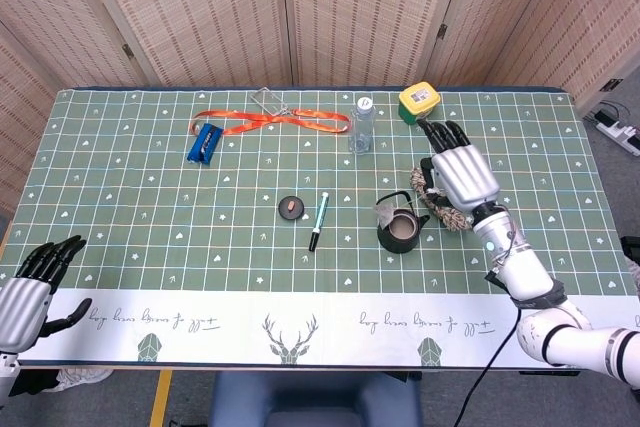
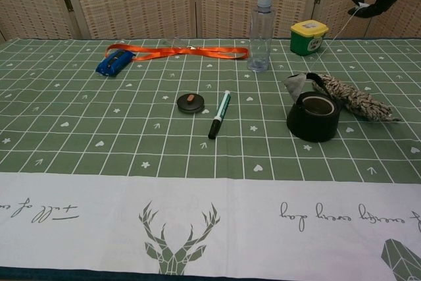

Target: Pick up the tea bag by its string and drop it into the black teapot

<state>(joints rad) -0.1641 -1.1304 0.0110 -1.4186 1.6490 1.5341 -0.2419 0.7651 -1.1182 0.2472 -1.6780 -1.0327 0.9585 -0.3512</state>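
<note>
**Count of things on the surface**

I count one black teapot (image 1: 401, 228), one tea bag (image 2: 295, 83) on one string (image 2: 338, 26), one clear bottle (image 1: 361, 125), one yellow-lidded tub (image 1: 419, 102), one marker pen (image 1: 318, 220), one small round lid (image 1: 291, 207), one orange lanyard (image 1: 272, 122), one blue pouch (image 1: 203, 141) and one speckled bundle (image 2: 355, 99). Two robot hands: left robot hand (image 1: 32, 282), right robot hand (image 1: 458, 170).
</note>
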